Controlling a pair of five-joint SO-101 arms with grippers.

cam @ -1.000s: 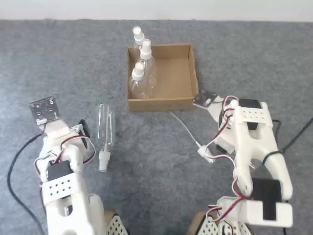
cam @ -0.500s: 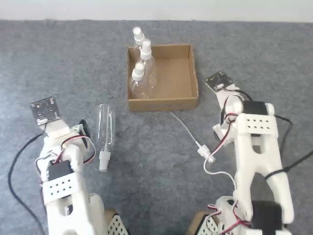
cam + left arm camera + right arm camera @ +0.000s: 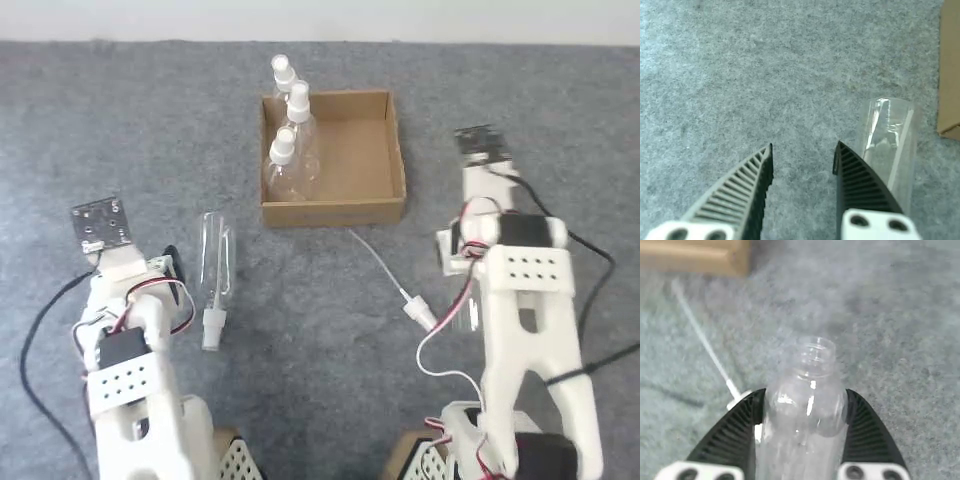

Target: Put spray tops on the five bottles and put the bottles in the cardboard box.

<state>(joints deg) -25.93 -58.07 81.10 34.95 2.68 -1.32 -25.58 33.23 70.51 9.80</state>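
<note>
Right wrist view, right fingers (image 3: 732, 432) clamped on topless bottle (image 3: 807, 405), left fingers (image 3: 747, 187) apart

Rough, matt grey carpet-like cloth across the tabletop (image 3: 120, 120). Plain brown card for the cardboard box (image 3: 335, 213), matt and dry-looking, paler along the cut rim. Clear, glossy plastic in the lying bottle (image 3: 215, 260), streaked with bright reflections. Same smooth, see-through plastic in the bottle (image 3: 807, 405) pinched in the right end effector (image 3: 805, 395), ridged with thread at the neck. Smooth white plastic for the loose spray top (image 3: 415, 305), with a thin, pale, semi-clear tube (image 3: 375, 255). Matt black plastic, ribbed on the inner faces, for the fingers (image 3: 750, 185) of the left end effector (image 3: 802, 150). Smooth white plastic with a soft sheen over the arms (image 3: 525, 300).
</note>
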